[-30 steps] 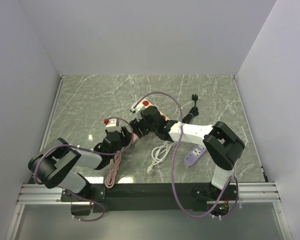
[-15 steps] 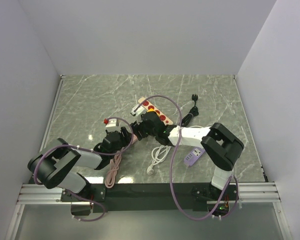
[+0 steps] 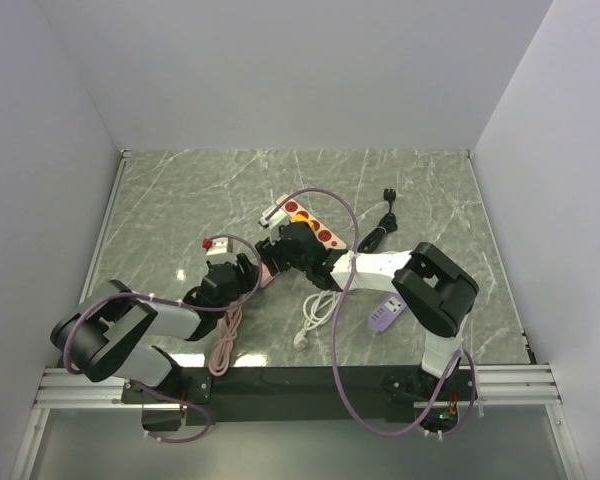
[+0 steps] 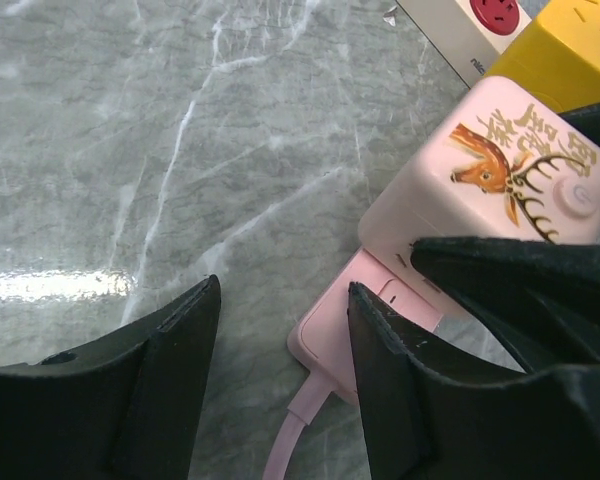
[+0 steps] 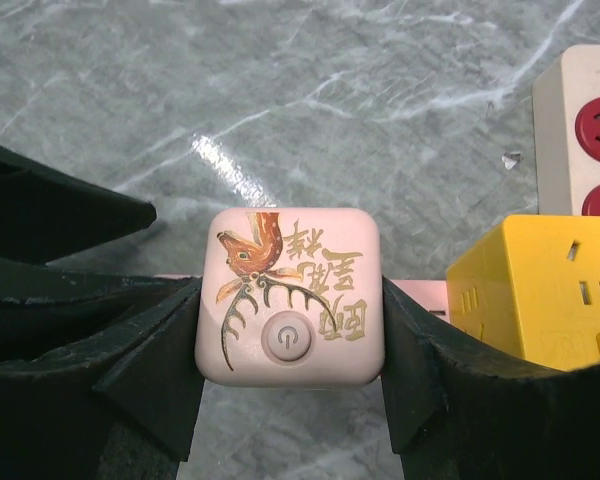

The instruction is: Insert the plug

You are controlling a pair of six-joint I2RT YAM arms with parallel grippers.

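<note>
Right gripper [image 5: 290, 335] was found clamped on a pink cube [image 5: 298, 255], with one finger pressed against each side. Left gripper [image 4: 283, 300] was found with its jaws apart. Bare table and a corner of a flat pink base [image 4: 330, 335] were seen between its fingers, and nothing was gripped. In the top view the two grippers were recorded close together near the middle of the table [image 3: 200, 190], the left gripper [image 3: 242, 270] just left of the right gripper [image 3: 280, 250].

A white strip [image 3: 312, 226] with red sockets was noted lying aslant just behind the right gripper. A purple strip [image 3: 385, 314] was noted well apart from it, beside the right arm. A white cord [image 3: 320, 308] was seen coiled between the two arms, and a pink cord [image 3: 225, 345] was seen trailing from the pink base toward the near edge.

The pink cube was marked with a deer print and a round button. The plug [image 5: 540, 290], yellow, was recorded just right of the pink cube, with one gripper finger between the two, and partway along the white strip. Whether it was seated in the strip could not be told. It was held by neither gripper.
</note>
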